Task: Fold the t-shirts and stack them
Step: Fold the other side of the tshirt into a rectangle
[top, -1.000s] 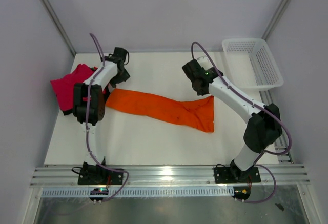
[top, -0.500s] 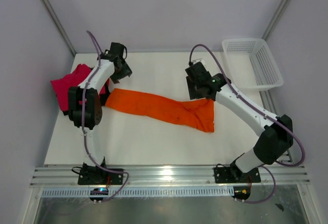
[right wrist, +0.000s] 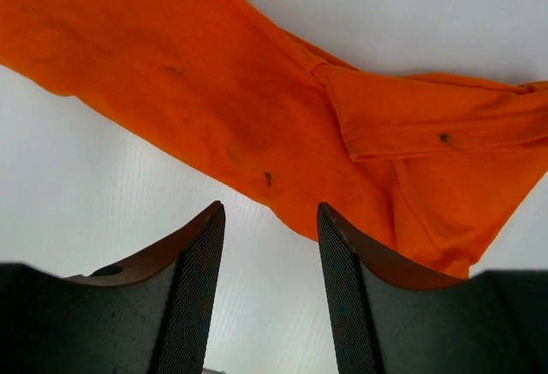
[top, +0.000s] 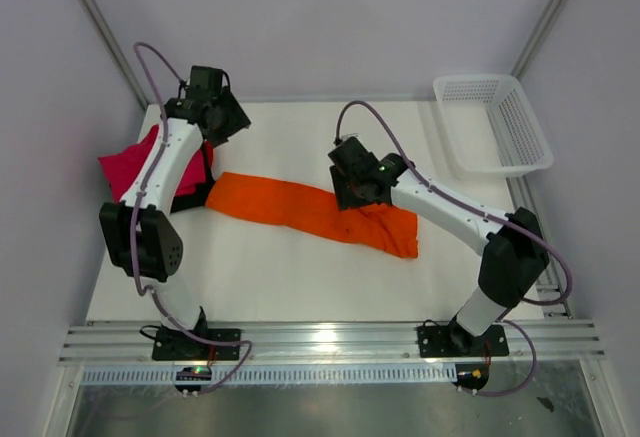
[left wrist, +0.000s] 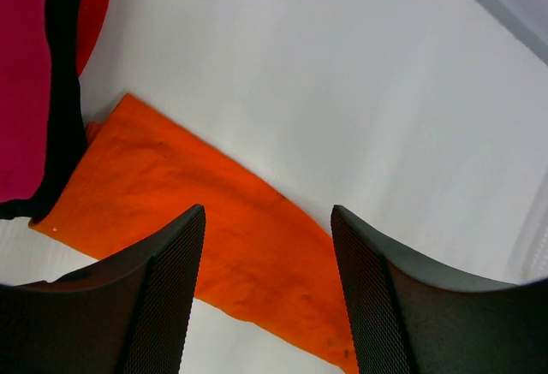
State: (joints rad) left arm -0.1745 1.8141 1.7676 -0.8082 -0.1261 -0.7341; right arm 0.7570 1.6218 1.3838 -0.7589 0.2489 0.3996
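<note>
The orange t-shirt [top: 310,211] lies folded into a long strip across the middle of the table, its wider end at the right; it also shows in the left wrist view [left wrist: 214,237] and the right wrist view [right wrist: 257,109]. The magenta-pink t-shirt [top: 125,167] lies at the far left on the black t-shirt [top: 190,197]; both show in the left wrist view, pink [left wrist: 21,92] and black [left wrist: 64,109]. My left gripper [top: 222,122] is open and empty, raised behind the strip's left end. My right gripper [top: 350,182] is open and empty over the strip's right part.
A white plastic mesh basket [top: 494,122] stands at the back right corner. The table [top: 300,277] is white, with grey walls on three sides and an aluminium rail along the near edge.
My left gripper has risen and pulled back toward the far left corner. My right gripper has moved left along the orange strip. The shirts have not moved.
</note>
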